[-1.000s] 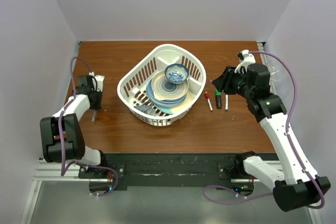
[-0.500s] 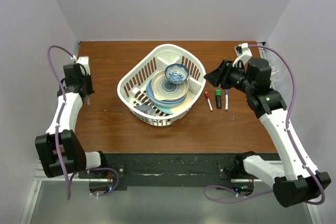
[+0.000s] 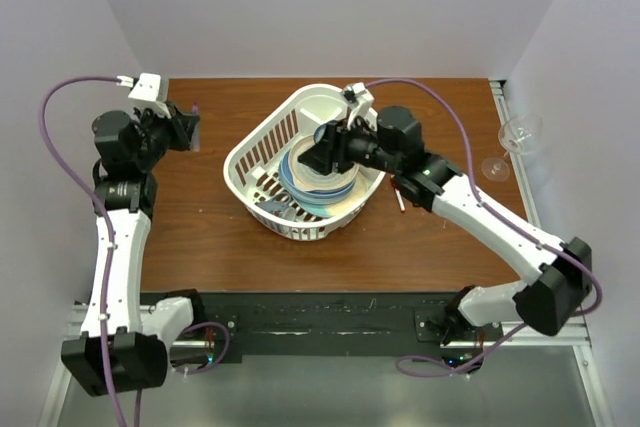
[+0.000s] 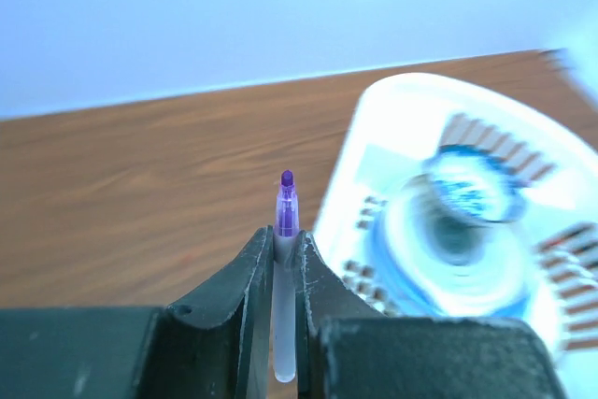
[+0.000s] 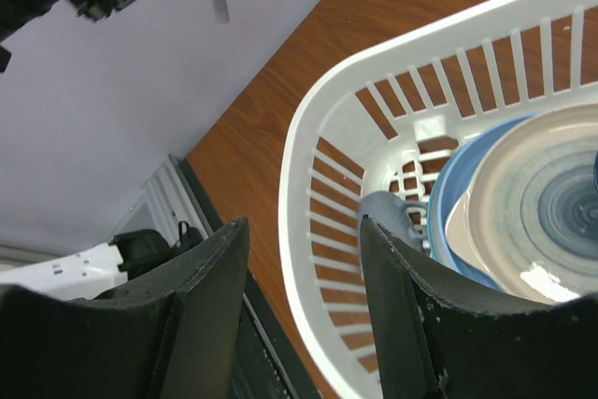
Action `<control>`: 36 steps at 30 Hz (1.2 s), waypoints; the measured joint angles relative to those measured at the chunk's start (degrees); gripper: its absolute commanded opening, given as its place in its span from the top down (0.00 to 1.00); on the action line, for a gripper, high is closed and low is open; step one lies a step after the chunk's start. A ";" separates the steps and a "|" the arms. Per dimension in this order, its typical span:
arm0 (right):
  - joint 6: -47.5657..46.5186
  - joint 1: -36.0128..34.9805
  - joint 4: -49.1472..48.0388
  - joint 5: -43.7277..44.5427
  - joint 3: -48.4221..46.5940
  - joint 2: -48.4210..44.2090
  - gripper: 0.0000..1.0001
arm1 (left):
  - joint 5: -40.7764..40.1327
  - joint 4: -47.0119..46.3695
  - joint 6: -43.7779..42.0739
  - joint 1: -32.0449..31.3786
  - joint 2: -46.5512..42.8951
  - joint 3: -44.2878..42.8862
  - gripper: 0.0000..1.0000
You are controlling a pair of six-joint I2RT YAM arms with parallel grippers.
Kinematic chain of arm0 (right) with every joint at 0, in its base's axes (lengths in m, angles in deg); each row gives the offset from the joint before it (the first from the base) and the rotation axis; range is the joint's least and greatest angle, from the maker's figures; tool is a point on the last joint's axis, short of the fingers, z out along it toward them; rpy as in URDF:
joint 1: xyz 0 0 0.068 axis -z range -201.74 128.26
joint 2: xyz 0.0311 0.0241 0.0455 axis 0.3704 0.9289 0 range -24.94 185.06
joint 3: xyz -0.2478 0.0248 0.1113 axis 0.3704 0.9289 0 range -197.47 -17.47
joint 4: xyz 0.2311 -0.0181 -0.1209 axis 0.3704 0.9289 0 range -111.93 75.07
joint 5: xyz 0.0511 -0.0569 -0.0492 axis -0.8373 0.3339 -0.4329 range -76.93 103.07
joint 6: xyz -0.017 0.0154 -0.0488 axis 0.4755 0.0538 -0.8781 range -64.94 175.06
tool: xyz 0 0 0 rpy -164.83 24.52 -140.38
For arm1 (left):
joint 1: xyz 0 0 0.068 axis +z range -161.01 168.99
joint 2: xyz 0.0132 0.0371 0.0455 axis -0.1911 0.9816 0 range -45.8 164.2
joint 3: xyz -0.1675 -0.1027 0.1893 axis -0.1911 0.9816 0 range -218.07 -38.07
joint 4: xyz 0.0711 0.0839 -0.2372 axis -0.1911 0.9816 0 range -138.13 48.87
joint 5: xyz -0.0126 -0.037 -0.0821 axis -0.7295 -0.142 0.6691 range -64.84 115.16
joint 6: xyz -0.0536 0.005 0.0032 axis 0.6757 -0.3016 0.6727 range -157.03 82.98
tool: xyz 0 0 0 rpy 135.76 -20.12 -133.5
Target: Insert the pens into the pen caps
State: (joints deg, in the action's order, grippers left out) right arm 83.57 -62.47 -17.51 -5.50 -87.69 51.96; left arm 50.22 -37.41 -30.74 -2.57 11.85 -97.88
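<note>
Left gripper [image 4: 285, 238] is pinching a thin white purple-tipped pen [image 4: 286, 198] (tip outward) left of the white slatted plastic basket [image 3: 236, 159]; right gripper [image 5: 302, 242] is hovering spread above it.

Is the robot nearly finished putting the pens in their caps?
Not yet. Done: nothing sure; a red-ended pen lies beside the basket, too small to tell if capped. In hand: the left gripper grips a white pen, purple tip bare. The right gripper hangs open and empty over the basket. Left: capping that pen; no loose cap shows.
</note>
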 measured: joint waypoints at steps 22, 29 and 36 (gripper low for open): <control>2.71 -5.64 -15.91 -6.51 -11.19 16.59 0.49 | 16.28 -27.10 30.27 -6.73 -6.08 9.49 1.00; 1.88 -7.85 -16.11 -6.95 -12.50 16.96 0.54 | 16.31 -32.52 36.68 -6.97 -7.15 10.88 1.00; 1.95 -8.90 -17.42 -6.93 -13.92 17.51 0.73 | 16.57 -35.17 40.76 -7.08 -7.10 11.93 1.00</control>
State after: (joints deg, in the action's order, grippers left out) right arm 85.52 -71.37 -34.93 -12.43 -101.61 69.47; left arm 66.79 -72.58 10.02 -9.65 4.75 -85.94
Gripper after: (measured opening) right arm 0.377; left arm 0.160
